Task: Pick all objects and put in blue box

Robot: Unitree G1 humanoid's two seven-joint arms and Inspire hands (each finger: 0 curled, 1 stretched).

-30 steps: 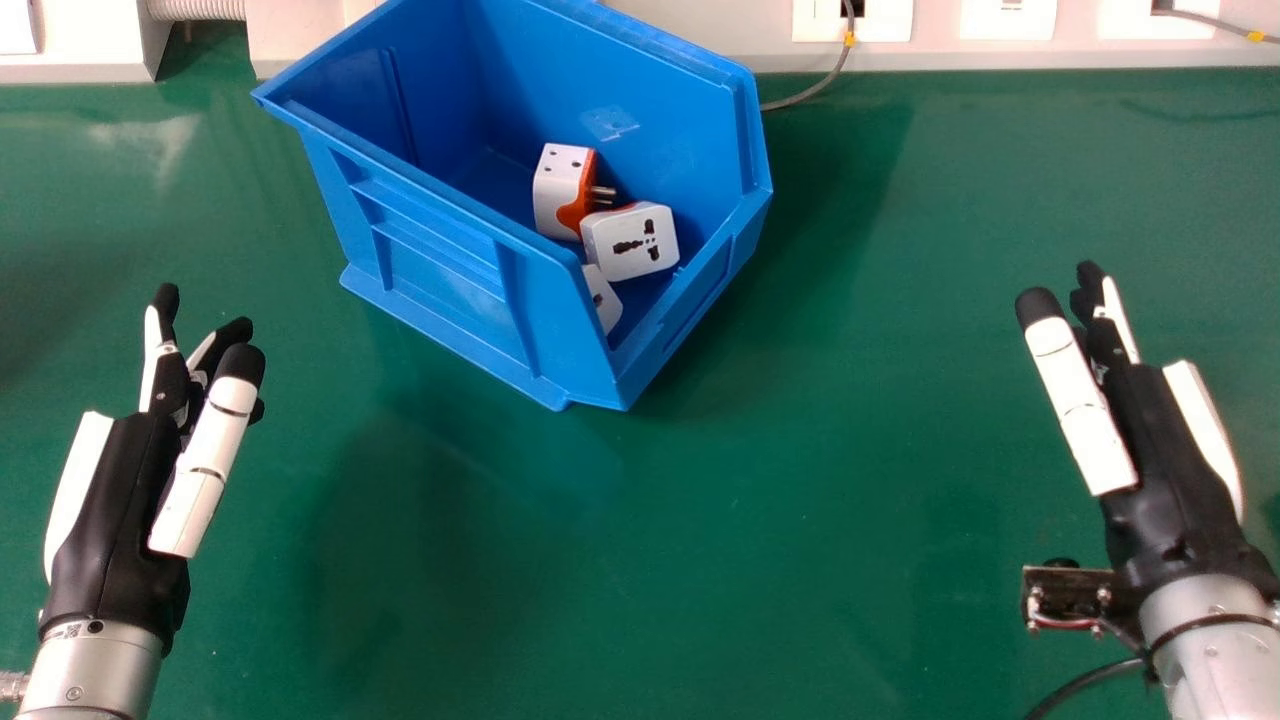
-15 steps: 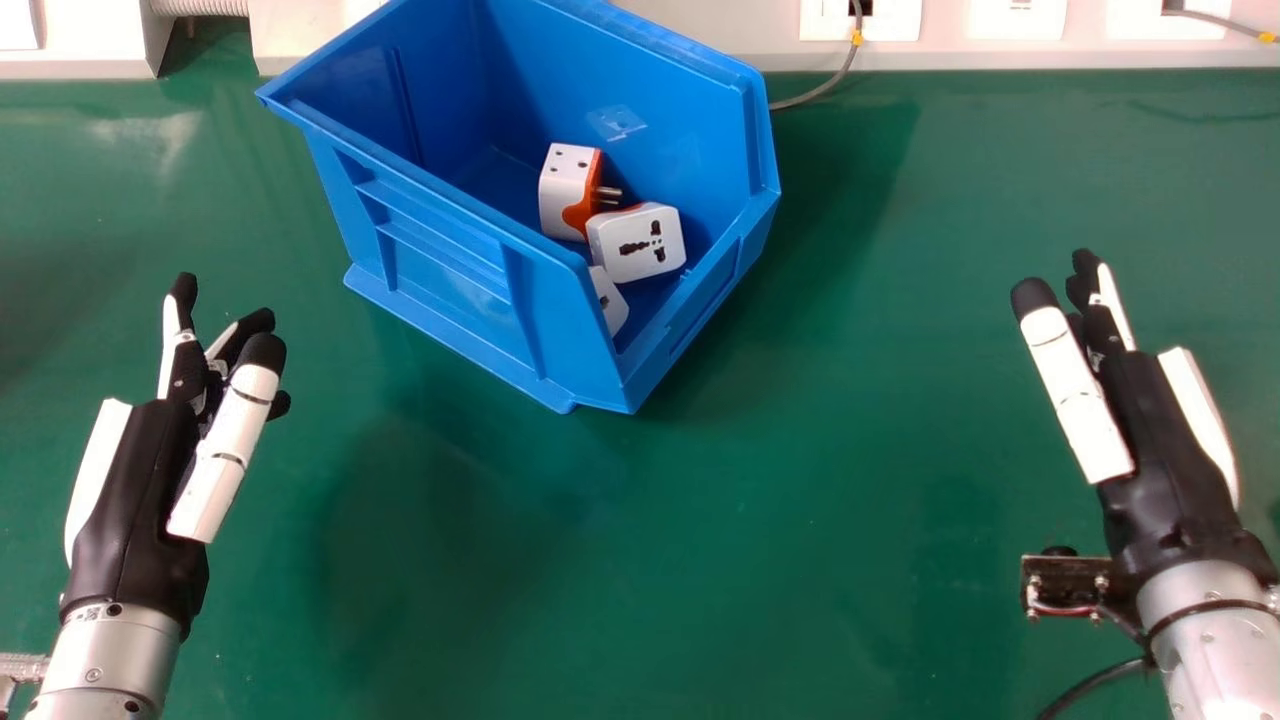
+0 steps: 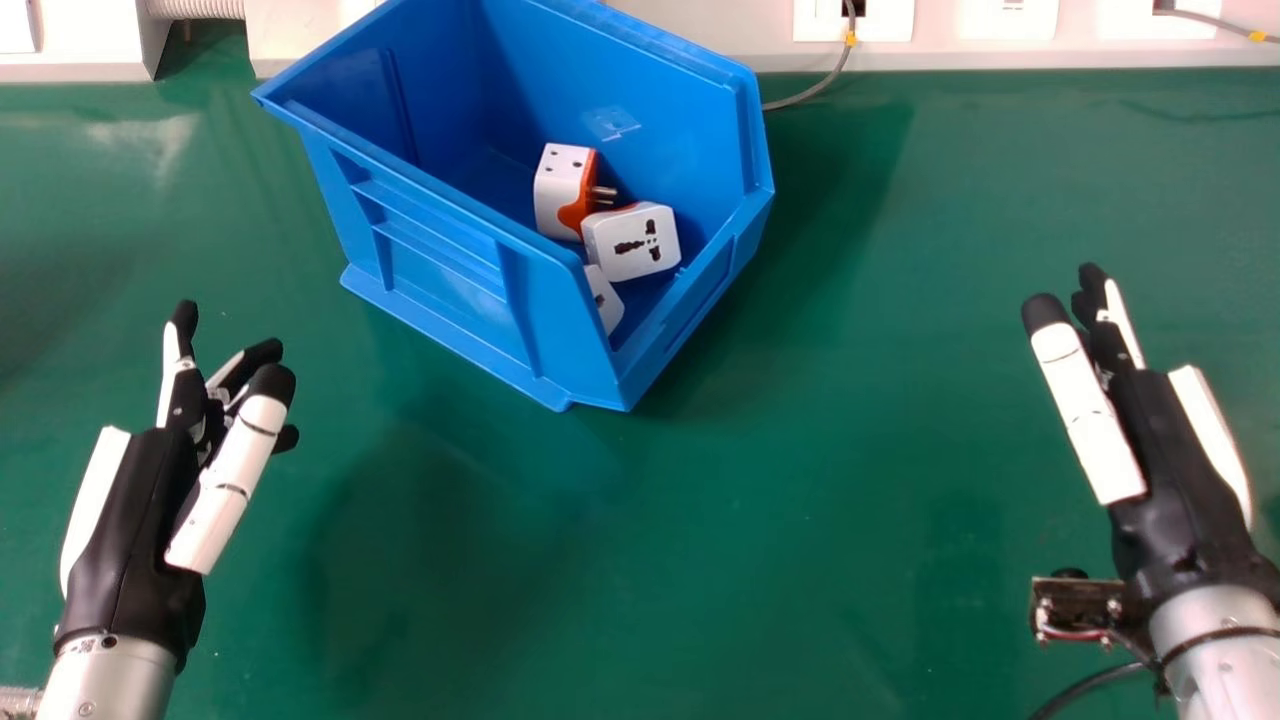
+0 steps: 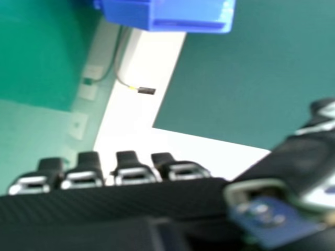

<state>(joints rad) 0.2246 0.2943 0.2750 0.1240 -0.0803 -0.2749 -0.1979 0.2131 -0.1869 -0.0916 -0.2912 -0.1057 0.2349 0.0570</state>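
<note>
Blue box (image 3: 440,255): on surface (image 3: 800,520), ahead & right of L hand (image 3: 135,560), ahead & left of R hand (image 3: 1175,480); near to L, well apart from R.
Long wall: faces L hand side; slants from far ahead of L hand in toward the gap btwn the hands, so it's btwn L hand & the contents.
Low front lip (image 3: 700,295): angled to R hand side, so easier way in is prob. from R, even though L is closer.
Upright adapter (image 3: 553,205): in box, farthest ahead of both hands; pins point to R hand side.
Tilted adapter (image 3: 632,243): in box, just beside the upright one, a bit closer to R hand; socket face up & toward robot.
Near adapter (image 3: 603,300): in box, just behind the near wall as seen from L hand, part hidden; long axis can't tell.
L hand: released, fingers extended & a bit spread, nothing held.
R hand: released, fingers extended ahead & slightly inward, nothing held.
Nearer hand: L, w/ a gap to the wall; height over surface can't tell.
Progress: 3 adapters inside, looks done or v. close.
Next: prob. no pick needed; draw both hands back, away from box.
Risk: L hand swung inward & ahead could clip the long wall, shove box toward R.
</note>
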